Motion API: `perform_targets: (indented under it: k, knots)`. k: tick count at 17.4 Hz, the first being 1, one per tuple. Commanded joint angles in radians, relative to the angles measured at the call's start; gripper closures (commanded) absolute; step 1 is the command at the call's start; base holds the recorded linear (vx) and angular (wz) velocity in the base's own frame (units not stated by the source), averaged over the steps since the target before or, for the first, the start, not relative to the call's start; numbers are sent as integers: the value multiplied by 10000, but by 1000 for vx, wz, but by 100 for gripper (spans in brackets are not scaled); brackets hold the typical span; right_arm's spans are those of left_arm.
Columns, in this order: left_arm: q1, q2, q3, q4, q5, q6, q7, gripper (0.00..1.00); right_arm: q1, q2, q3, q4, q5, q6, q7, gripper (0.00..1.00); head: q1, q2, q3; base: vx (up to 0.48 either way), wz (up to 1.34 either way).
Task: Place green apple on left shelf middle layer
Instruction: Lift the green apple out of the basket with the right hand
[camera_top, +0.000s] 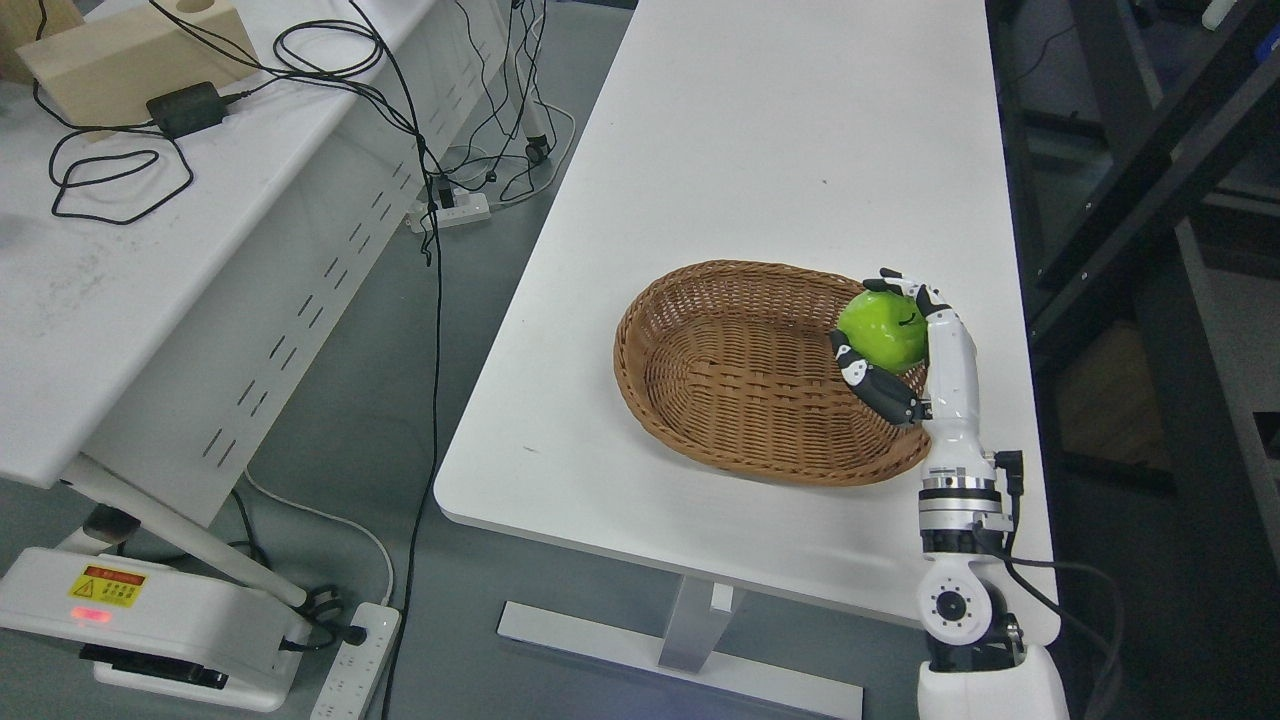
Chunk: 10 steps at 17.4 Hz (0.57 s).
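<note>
A bright green apple (882, 328) is showing against the brown woven basket (740, 375), which is sitting on the plain white surface (760, 150). The robot hand (900, 340) beside the basket is showing white with black fingers (870, 385).

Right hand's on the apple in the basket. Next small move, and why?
Probably a straight lift. The right hand already has fingers curled around the green apple, which sits at the wicker basket's right rim. Raising it first clears that rim before any carry toward the shelf, which isn't in view.
</note>
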Motion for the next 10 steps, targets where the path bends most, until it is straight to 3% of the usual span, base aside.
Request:
perform_targets:
  k: [1,10]
  knots:
    - [0,175,15,-4,0,-1,2,0,234,-175,-438,-693,-166,-4,-24,100,0,0,0,0,0]
    - [0,175,-16,-4,0,-1,2,0,296,-175,-576,-663,-197,-234,22,100,0,0,0,-23,-5]
